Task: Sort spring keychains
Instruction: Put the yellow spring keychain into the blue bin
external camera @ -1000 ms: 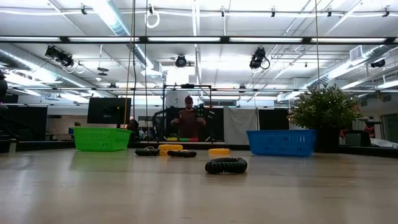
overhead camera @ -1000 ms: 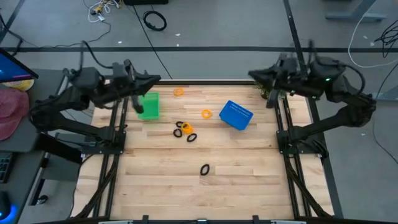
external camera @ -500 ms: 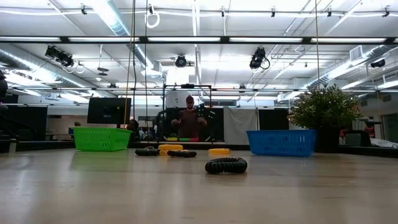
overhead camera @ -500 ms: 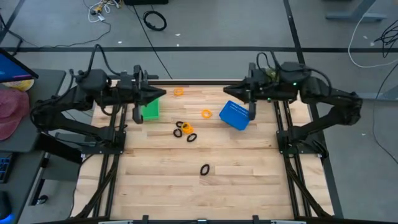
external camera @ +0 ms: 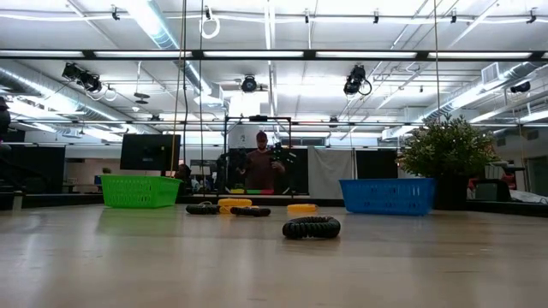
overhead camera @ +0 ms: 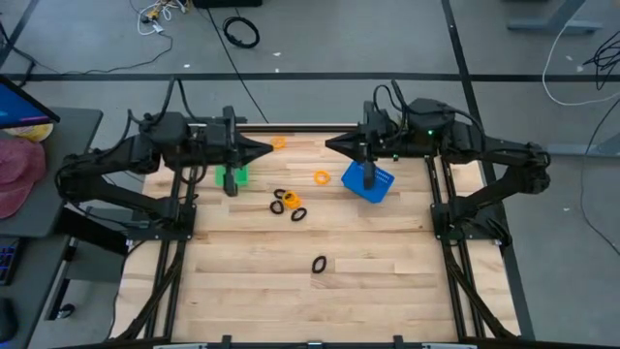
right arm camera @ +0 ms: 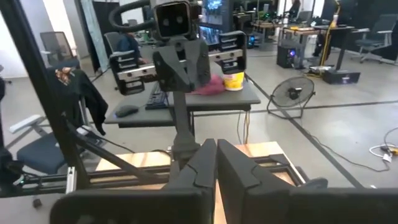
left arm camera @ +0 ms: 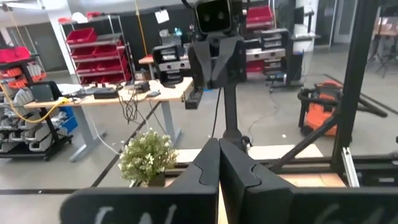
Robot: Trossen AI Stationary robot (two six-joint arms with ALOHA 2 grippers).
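Both arms are swinging inward compared with a second ago: the left gripper (overhead camera: pixel 263 150) is now hanging past the green plastic basket (overhead camera: pixel 232 175), the right gripper (overhead camera: pixel 332 145) beyond the blue plastic basket (overhead camera: pixel 372 181), both clenched and empty. Small coiled spring keychains (overhead camera: pixel 288 203), orange and black, are lying mid-table on the pale wooden tabletop (overhead camera: pixel 368 262). A person (external camera: pixel 259 167) is standing in the bright workshop behind.

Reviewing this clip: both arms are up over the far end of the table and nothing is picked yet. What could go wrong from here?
The left gripper and right gripper, both shut, point at each other over the table's far end; reaching inward together could make them collide. Several keychains, black and orange, lie bunched, so one grasp may snag a neighbour. The blue basket sits skewed under the right arm and could get nudged.
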